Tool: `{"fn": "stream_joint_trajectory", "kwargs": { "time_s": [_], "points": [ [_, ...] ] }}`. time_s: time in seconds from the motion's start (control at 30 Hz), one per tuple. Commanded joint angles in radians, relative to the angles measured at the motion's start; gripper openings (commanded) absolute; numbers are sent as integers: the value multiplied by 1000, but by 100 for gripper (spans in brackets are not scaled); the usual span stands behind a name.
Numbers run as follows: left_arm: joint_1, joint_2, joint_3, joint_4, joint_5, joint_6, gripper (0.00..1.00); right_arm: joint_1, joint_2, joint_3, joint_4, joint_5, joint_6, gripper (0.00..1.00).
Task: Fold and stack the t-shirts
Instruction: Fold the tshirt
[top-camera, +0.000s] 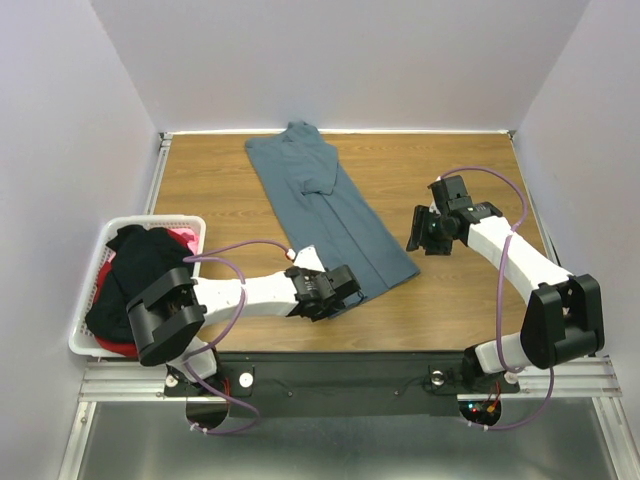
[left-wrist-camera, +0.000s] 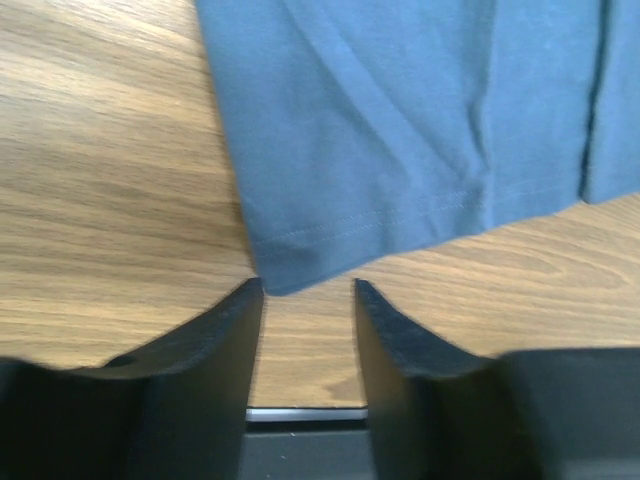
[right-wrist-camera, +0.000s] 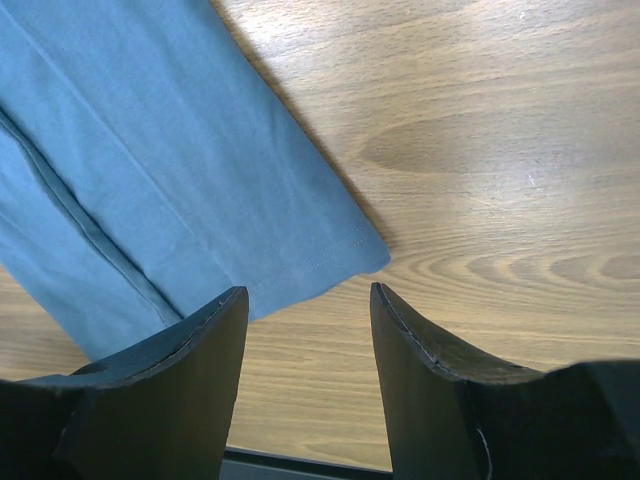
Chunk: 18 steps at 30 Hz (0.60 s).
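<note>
A slate blue-grey t-shirt (top-camera: 325, 210) lies folded into a long strip, running from the far edge toward the near middle of the wooden table (top-camera: 470, 300). My left gripper (top-camera: 345, 290) is open and empty at the shirt's near left corner (left-wrist-camera: 290, 270), just short of the hem. My right gripper (top-camera: 418, 232) is open and empty above the table beside the shirt's near right corner (right-wrist-camera: 350, 250). A black t-shirt (top-camera: 140, 270) and a red-pink one (top-camera: 182, 237) lie heaped in the white basket (top-camera: 95, 262).
The white lattice basket stands at the table's left edge, next to my left arm's base. White walls close in the left, far and right sides. A metal rail (top-camera: 350, 380) runs along the near edge.
</note>
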Motion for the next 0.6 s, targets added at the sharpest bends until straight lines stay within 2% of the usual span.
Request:
{"fn": "stream_joint_trajectory", "kwargs": {
  "time_s": [0.0, 0.57],
  "points": [
    [16, 11, -4, -62, -47, -19, 46, -2, -22, 10, 35, 23, -6, 58],
    [32, 121, 30, -54, 22, 67, 46, -1, -1, 7, 38, 58, -16, 58]
  ]
}}
